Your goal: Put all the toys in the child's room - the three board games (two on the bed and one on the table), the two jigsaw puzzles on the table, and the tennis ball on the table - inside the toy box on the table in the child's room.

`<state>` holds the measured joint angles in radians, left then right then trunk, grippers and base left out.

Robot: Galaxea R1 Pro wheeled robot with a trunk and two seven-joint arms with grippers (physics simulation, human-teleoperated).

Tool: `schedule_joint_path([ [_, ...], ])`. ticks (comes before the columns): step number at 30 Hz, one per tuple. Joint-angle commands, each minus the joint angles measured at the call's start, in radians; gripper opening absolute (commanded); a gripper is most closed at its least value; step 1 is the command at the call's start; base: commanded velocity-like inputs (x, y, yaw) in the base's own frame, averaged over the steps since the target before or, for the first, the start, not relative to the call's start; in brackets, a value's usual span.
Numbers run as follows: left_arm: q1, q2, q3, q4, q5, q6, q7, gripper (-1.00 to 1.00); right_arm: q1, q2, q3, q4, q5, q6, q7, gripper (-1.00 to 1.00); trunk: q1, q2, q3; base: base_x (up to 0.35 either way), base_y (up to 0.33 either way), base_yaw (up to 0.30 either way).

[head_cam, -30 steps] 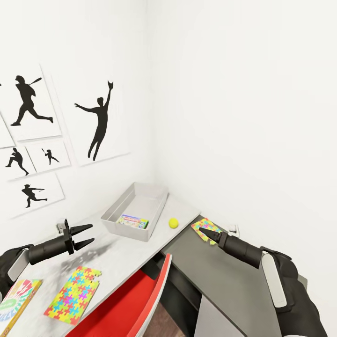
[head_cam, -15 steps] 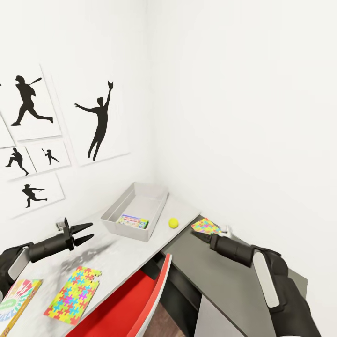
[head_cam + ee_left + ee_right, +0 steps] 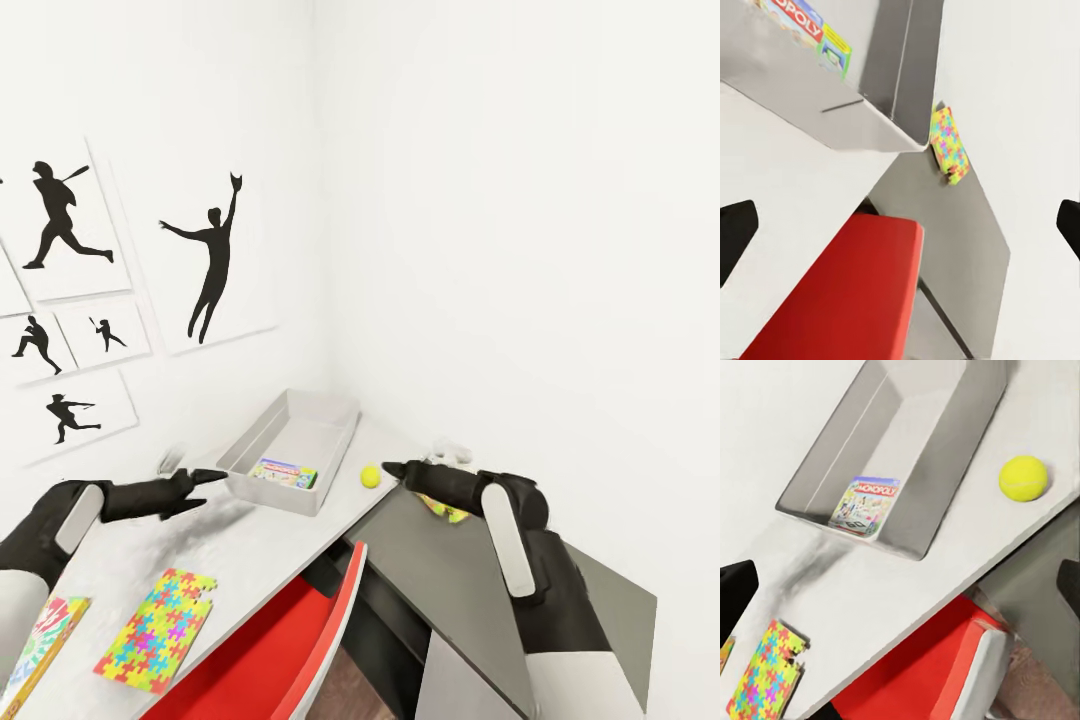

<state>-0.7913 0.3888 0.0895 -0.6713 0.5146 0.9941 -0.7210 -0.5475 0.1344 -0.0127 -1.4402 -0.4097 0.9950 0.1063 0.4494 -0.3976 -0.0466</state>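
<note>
a simulated two-armed robot faced a corner table (image 3: pixel 270 540) in a child's room, where the grey toy box (image 3: pixel 335 455) sat with one board game (image 3: pixel 284 473) already lying flat on its floor. the right gripper (image 3: pixel 392 467) pointed toward nine o'clock, and the tennis ball (image 3: pixel 371 476) lay on the tabletop just beyond its tip at about eight o'clock, between the gripper and the box's near corner; the right arm was plainly the nearer one. in the right wrist view the two dark fingertips (image 3: pixel 735 592) sat at opposite edges of the frame, spread wide with nothing between them, and the ball showed well off their centre line. a jigsaw puzzle (image 3: pixel 440 503) lay on the darker surface at four o'clock from the ball, mostly hidden under the right forearm in the head view, though the left wrist view showed it flat beside the box corner. the left gripper (image 3: pixel 205 477) reached toward the box from nine o'clock, its fingers (image 3: pixel 736 234) likewise wide apart and empty. a second jigsaw puzzle (image 3: pixel 158 629) lay flat near the table's front edge, its long axis running roughly one to seven o'clock, and another board game (image 3: pixel 30 648) was cut off by the frame at lower left. a red chair (image 3: pixel 270 655) stood under the table edge
</note>
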Motion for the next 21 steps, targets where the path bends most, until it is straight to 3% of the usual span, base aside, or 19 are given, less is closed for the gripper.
schedule_joint_path([
  [1,-0.015,-0.015,0.002,-0.010,-0.006,0.009,0.038,1.00,-0.021,0.006,0.002,0.006,0.010,0.011,-0.016,1.00,0.001,-0.002,-0.003,0.000,0.000,0.000],
  [3,-0.077,-0.077,0.002,-0.033,-0.005,0.025,0.203,1.00,-0.112,0.033,0.010,0.049,0.007,0.027,-0.095,1.00,0.001,-0.002,-0.003,0.000,0.000,0.000],
  [4,-0.093,-0.092,0.002,-0.037,-0.005,0.027,0.242,1.00,-0.136,0.040,0.012,0.067,0.007,0.029,-0.112,1.00,0.001,-0.002,-0.003,0.000,0.000,0.000],
  [5,-0.123,-0.121,0.002,-0.041,-0.003,0.030,0.319,1.00,-0.185,0.040,0.014,0.110,0.007,0.032,-0.143,1.00,0.001,-0.002,-0.003,0.000,0.000,0.000],
  [7,-0.150,-0.151,0.002,-0.044,-0.002,0.032,0.391,1.00,-0.232,0.040,0.016,0.162,0.008,0.033,-0.175,1.00,0.001,-0.002,-0.003,0.000,0.000,0.000],
  [10,-0.210,-0.223,0.003,-0.047,-0.003,0.032,0.568,1.00,-0.343,0.040,0.017,0.311,0.007,0.034,-0.255,1.00,0.001,-0.002,-0.003,0.000,0.000,0.000],
  [12,-0.230,-0.248,0.003,-0.047,-0.002,0.032,0.640,1.00,-0.381,0.040,0.017,0.373,0.006,0.034,-0.284,1.00,0.001,-0.002,-0.003,0.000,0.000,0.000],
  [13,-0.245,-0.273,0.003,-0.046,-0.001,0.032,0.709,1.00,-0.412,0.040,0.017,0.432,0.005,0.033,-0.306,1.00,0.001,-0.002,-0.003,0.000,0.000,0.000],
  [15,-0.255,-0.298,0.004,-0.042,0.000,0.030,0.771,1.00,-0.436,0.040,0.017,0.482,0.004,0.029,-0.321,1.00,0.001,-0.002,-0.003,0.000,0.000,0.000],
  [18,-0.276,-0.360,0.003,-0.011,0.001,0.025,0.876,1.00,-0.468,0.040,0.017,0.562,0.004,-0.001,-0.340,1.00,0.001,-0.002,-0.003,0.000,0.000,0.000],
  [21,-0.319,-0.418,0.002,0.037,-0.006,0.014,0.928,1.00,-0.479,0.040,0.017,0.591,0.005,-0.013,-0.346,1.00,0.001,-0.002,-0.003,0.000,0.000,0.000],
])
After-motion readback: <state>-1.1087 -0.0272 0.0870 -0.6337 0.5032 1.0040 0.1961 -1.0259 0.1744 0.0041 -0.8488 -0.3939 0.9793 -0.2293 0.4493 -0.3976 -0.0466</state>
